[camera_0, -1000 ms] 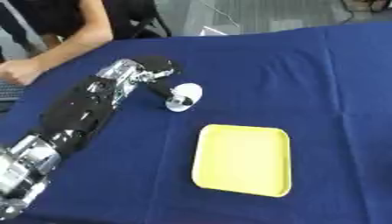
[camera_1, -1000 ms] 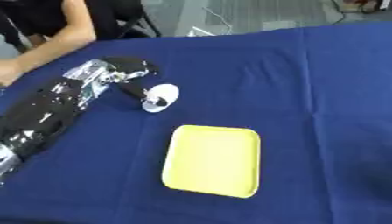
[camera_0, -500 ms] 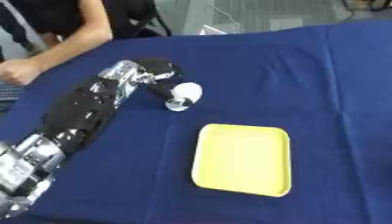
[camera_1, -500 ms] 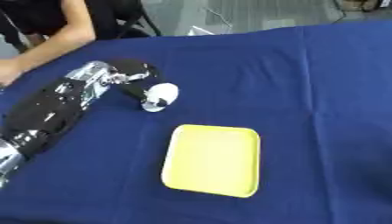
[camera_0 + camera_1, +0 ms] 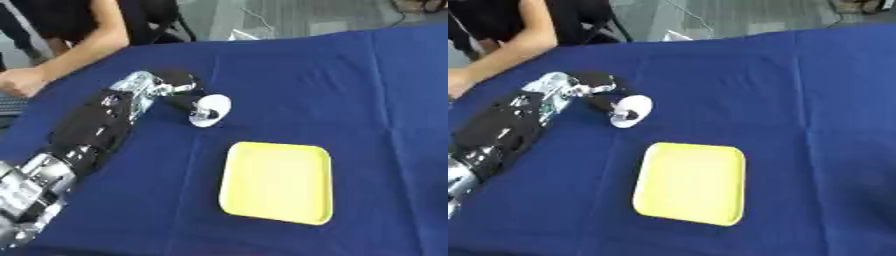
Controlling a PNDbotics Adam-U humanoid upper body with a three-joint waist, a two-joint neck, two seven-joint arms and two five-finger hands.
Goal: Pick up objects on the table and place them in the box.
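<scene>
A dark blue cloth covers the worktop (image 5: 350, 100) from edge to edge, with faint creases running across it. Past its far edge lies grey floor, with a black chair base and a thin cable showing there. The cloth right of the tray is bare, as is the strip along the near edge, so there is wide room on that side.

The robot's left arm (image 5: 83, 135), black with silver joints, comes in from the lower left corner and stretches diagonally up toward the middle left of the worktop.

A shallow yellow tray (image 5: 278, 182) with rounded corners lies flat, right of the arm and nearer the viewer than the hand; nothing lies in it.

The left hand (image 5: 171, 90) is at the arm's far end, its fingers curled round a small white round object (image 5: 210, 110) with a dark part at its lower side. The object sits tilted at the fingertips, between the hand and the tray's far left corner, apart from the tray. Whether it touches the cloth I cannot tell.

The right hand shows in neither view.
</scene>
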